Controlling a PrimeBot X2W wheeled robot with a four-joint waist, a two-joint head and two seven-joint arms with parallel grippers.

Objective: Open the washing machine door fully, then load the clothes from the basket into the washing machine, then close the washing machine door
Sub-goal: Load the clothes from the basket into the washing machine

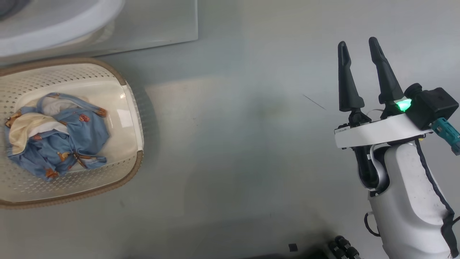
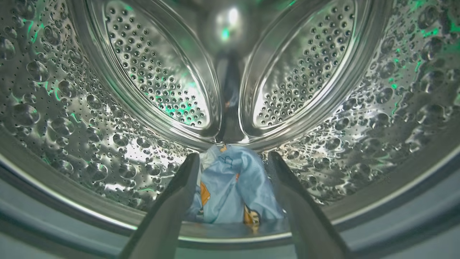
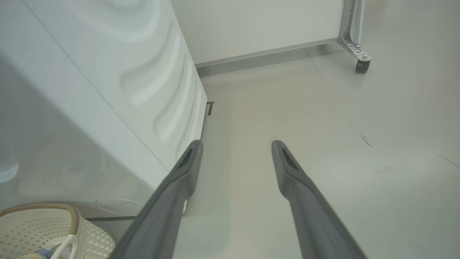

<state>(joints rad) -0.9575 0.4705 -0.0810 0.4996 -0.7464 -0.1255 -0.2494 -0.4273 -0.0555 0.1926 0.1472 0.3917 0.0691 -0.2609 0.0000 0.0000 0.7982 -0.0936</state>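
Inside the washing machine's steel drum point(image 2: 72, 118), my left gripper point(image 2: 233, 155) stands open. A light blue piece of the clothes point(image 2: 233, 187) with orange prints lies on the drum floor between its fingers, loose. The cream basket point(image 1: 72, 75) sits on the floor in front of the white washing machine point(image 1: 143, 21). More of the clothes point(image 1: 61, 140) lie bundled in it. Far to the right, my right gripper point(image 1: 357, 41) hangs open over bare floor. The right wrist view shows this gripper point(image 3: 237, 144) beside the washing machine point(image 3: 107, 90) and the basket point(image 3: 43, 230). The washing machine door is out of view.
Grey floor point(image 1: 233, 144) stretches between the basket and my right arm. A white panel on a metal caster point(image 3: 361, 64) stands behind the machine's side. The drum's grey gasket and front rim point(image 2: 395, 201) ring my left gripper.
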